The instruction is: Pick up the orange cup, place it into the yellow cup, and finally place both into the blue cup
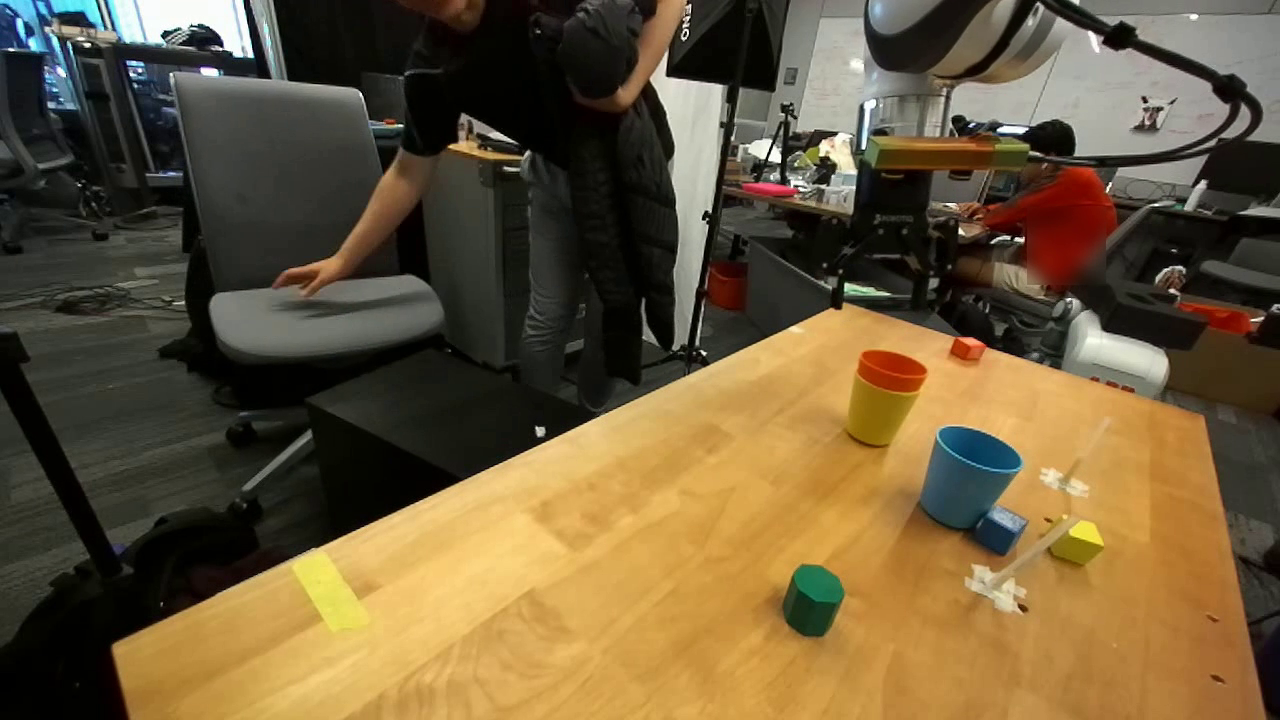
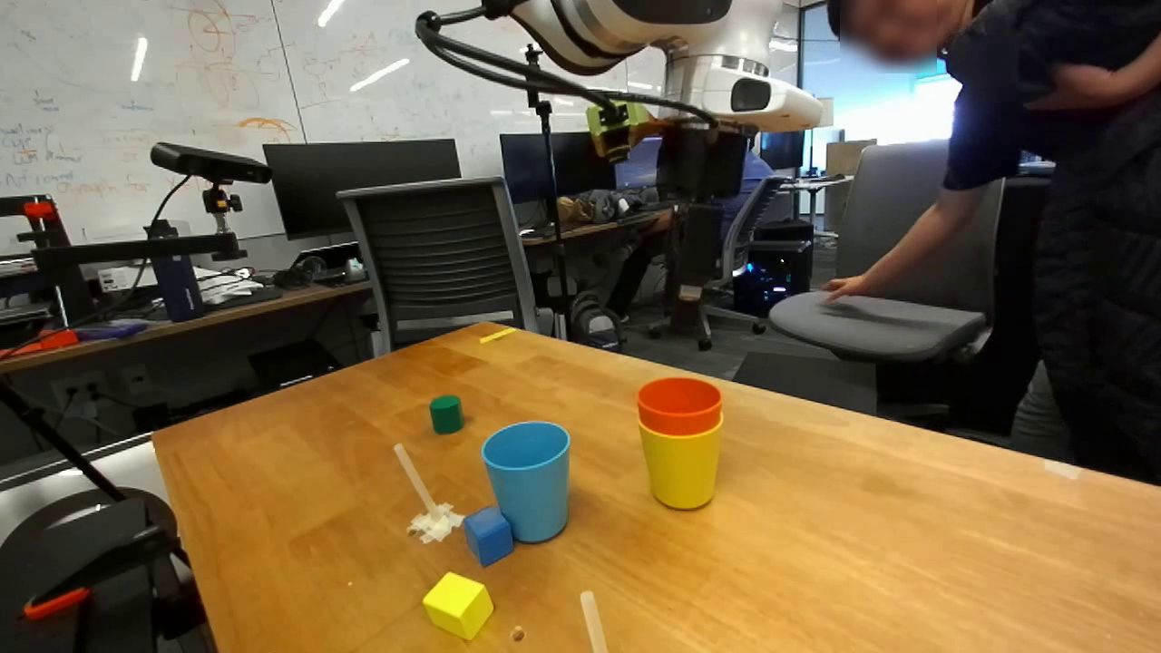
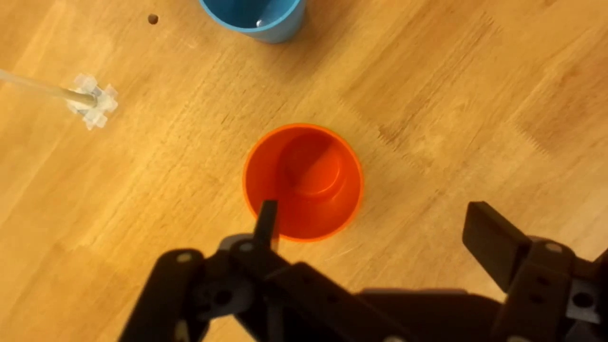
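Stack [image 1: 886, 398]: orange cup [image 3: 304, 183] nested in yellow cup [image 2: 683, 467], orange rim standing proud; upright on wood tabletop [image 2: 862, 544], below gripper [image 3: 372, 209], looks off-centre toward finger [image 3: 267, 221] at left of wrist view.
Gripper state: fingers spread wide, nothing between them; hangs above stack, no contact.
Task state: orange-in-yellow looks done; both-into-blue not yet.
Cup feel: judged plastic, thin-walled, light, fairly stiff, slight give if squeezed hard; smooth sides could slip; unlikely to break.
Grip spot: best guess outer yellow wall just under its rim, opposite sides; taper widens upward, should help it hang.
Orange collar: poor hold on its own, may pull orange out and leave yellow behind.
Left-of-view finger: overlaps orange rim in wrist view; straight descent could land it on rim or inside cup, so gripper probably needs centring first.
Blue cup [image 2: 528, 485]: mouth up, past stack from fingertips, top edge of wrist view; probably light, may scoot or tip if stack enters crooked.
Blue cube [image 2: 489, 535]: at blue cup's foot; contact unclear.
Taped rod [image 3: 47, 89]: beyond left-of-view finger; carry above it.
Yellow block [image 2: 458, 605], green prism [image 1: 813, 600], red block [image 1: 967, 348]: outside wrist view.
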You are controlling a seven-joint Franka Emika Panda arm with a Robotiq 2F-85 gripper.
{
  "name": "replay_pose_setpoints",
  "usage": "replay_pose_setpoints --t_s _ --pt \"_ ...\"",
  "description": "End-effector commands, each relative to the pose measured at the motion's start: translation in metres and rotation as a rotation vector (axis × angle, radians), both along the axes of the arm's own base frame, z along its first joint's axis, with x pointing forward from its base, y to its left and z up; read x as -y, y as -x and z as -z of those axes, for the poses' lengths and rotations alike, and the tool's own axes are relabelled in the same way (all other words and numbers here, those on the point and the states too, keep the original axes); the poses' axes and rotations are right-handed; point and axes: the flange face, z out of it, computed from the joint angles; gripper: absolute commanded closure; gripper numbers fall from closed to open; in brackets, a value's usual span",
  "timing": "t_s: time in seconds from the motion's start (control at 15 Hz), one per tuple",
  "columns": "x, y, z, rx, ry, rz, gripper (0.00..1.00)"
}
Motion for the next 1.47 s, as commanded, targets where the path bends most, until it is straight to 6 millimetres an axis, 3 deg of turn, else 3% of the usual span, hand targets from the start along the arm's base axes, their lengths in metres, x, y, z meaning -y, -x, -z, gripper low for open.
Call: replay_pose_setpoints --t_s 0.0,0.27,0.47,1.4 --pt "-0.013 0.002 -0.036 0.044 -0.023 -0.043 0.0" --pt "-0.02 0.0 -0.051 0.065 -0.014 -0.069 0.0" --pt "-0.019 0.0 -0.046 0.057 -0.007 -0.067 0.0" --pt "-0.012 -0.002 0.021 0.051 0.012 -0.055 0.0"
